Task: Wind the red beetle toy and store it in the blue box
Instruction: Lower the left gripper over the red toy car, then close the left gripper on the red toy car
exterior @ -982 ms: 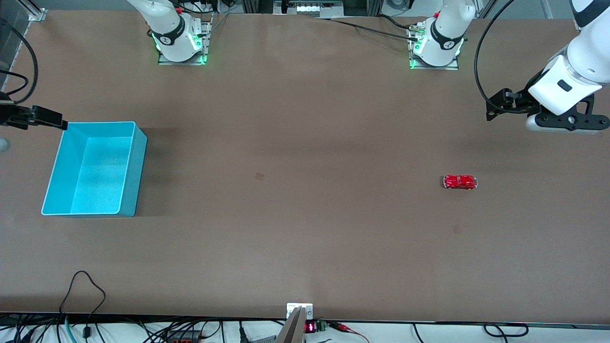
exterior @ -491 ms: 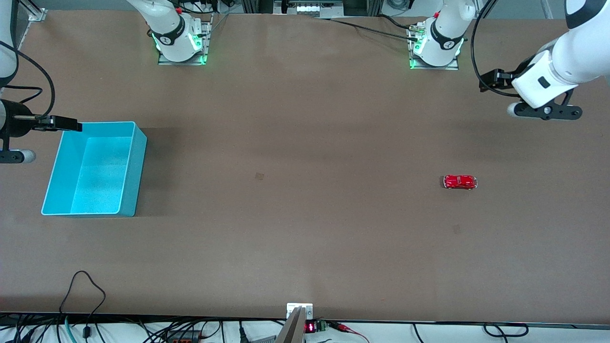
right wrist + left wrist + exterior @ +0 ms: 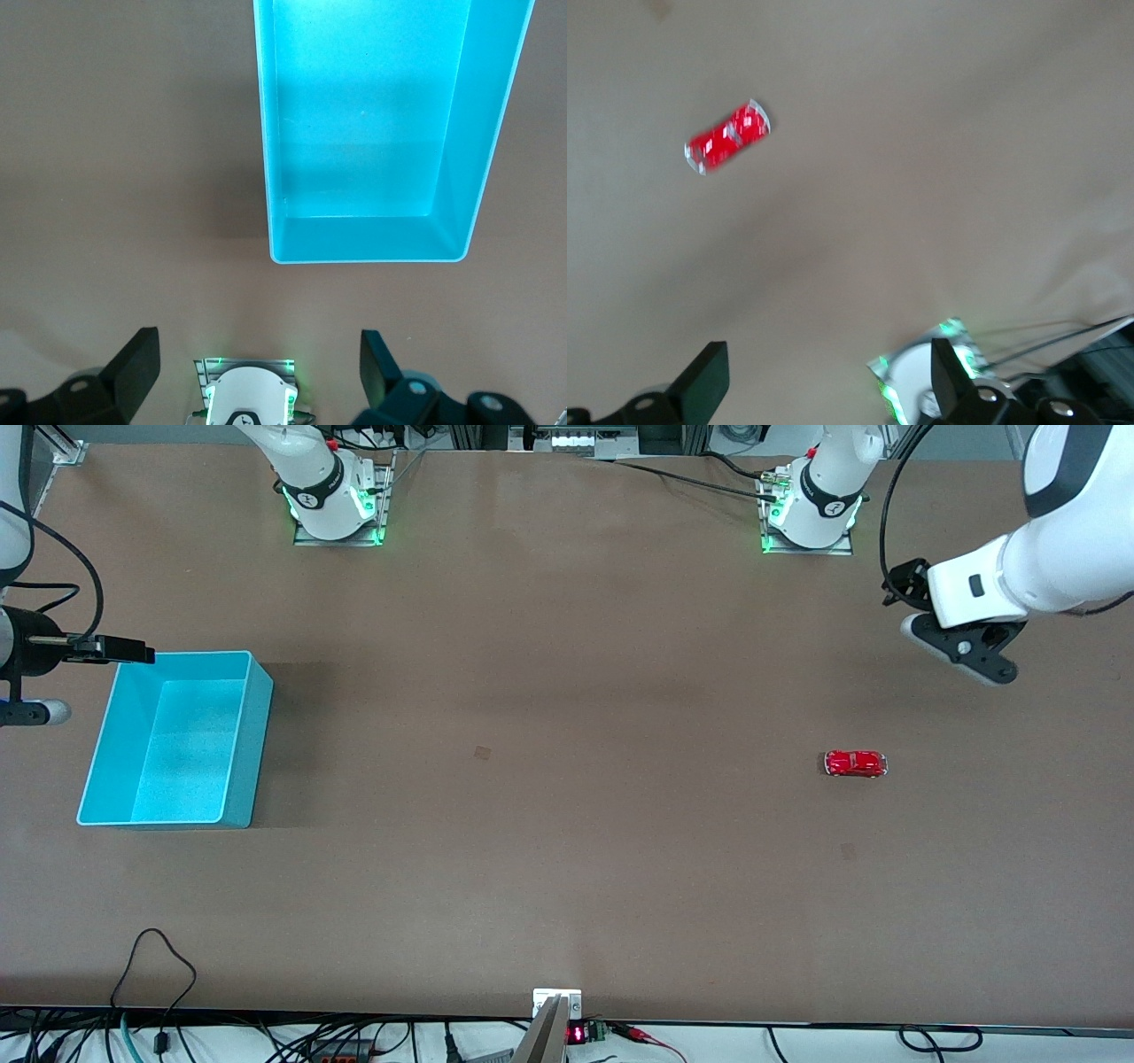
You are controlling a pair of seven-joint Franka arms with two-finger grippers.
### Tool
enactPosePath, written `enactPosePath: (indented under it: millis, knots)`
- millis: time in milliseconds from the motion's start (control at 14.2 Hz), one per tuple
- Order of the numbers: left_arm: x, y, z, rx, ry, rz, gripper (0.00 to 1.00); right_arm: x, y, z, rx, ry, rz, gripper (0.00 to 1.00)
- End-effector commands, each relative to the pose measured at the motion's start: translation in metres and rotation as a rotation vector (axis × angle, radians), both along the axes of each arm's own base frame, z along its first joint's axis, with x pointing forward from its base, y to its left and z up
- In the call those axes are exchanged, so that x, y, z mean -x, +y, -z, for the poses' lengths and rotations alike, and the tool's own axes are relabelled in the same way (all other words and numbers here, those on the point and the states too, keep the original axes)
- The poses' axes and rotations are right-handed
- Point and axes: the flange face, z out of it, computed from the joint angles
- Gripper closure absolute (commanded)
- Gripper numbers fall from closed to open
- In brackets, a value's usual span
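The left hand (image 3: 961, 657) hangs in the air over bare brown worktop (image 3: 567, 886) toward the left arm's end, with its two fingers (image 3: 709, 382) spread wide apart and nothing between them, as its own wrist view shows. Well apart from it, the red beetle toy (image 3: 855, 763) sits alone on its wheels on the worktop, nearer to the front camera than the spot under that hand; in the left wrist view the toy (image 3: 727, 137) appears as a small red oblong with pale ends. The right hand (image 3: 106, 650) is at the right arm's end of the worktop, just beside the corner of the blue box (image 3: 260, 717), its fingers (image 3: 135, 365) also wide open and empty; this arm seems to be waiting. The blue box, seen from the right wrist (image 3: 275, 133), is open-topped with nothing visible inside. The toy is tiny and glossy, so it is probably very light, hard and rather slippery, and likely to roll or skid if nudged along its length. The safest hold is probably across its narrow width, fingers closing on the two long sides near the middle of the body, clear of the wheels.
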Motion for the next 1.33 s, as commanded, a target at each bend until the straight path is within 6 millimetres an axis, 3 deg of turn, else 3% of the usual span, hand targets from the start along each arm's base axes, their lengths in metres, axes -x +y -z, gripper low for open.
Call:
enactPosePath:
  millis: [0,281,561,702,842,1053,1263]
  knots:
    - [-0.004,0.005,0.034,-0.009,-0.068,0.216,0.00,0.001,0.001,-0.007,-0.003,0.001,0.001,0.00]
    - [-0.014,0.017,0.098,0.024,-0.181,0.484,0.00,0.001,0.000,-0.008,-0.003,-0.002,-0.011,0.00]
    - [-0.042,0.056,0.181,0.039,-0.214,0.743,0.00,0.000,0.000,-0.009,-0.001,-0.003,-0.011,0.00]
    - [-0.049,0.072,0.220,0.047,-0.211,0.802,0.00,0.000,0.001,-0.009,-0.004,-0.004,-0.008,0.00]
    - [-0.048,0.072,0.252,0.071,-0.176,0.816,0.00,0.000,0.002,-0.009,0.000,-0.003,-0.011,0.00]
    - [-0.053,0.069,0.284,0.092,-0.206,0.886,0.00,0.000,0.001,-0.009,-0.006,-0.005,-0.012,0.00]
    - [-0.053,0.070,0.300,0.101,-0.208,0.891,0.00,0.000,0.000,-0.009,-0.007,-0.006,-0.010,0.00]
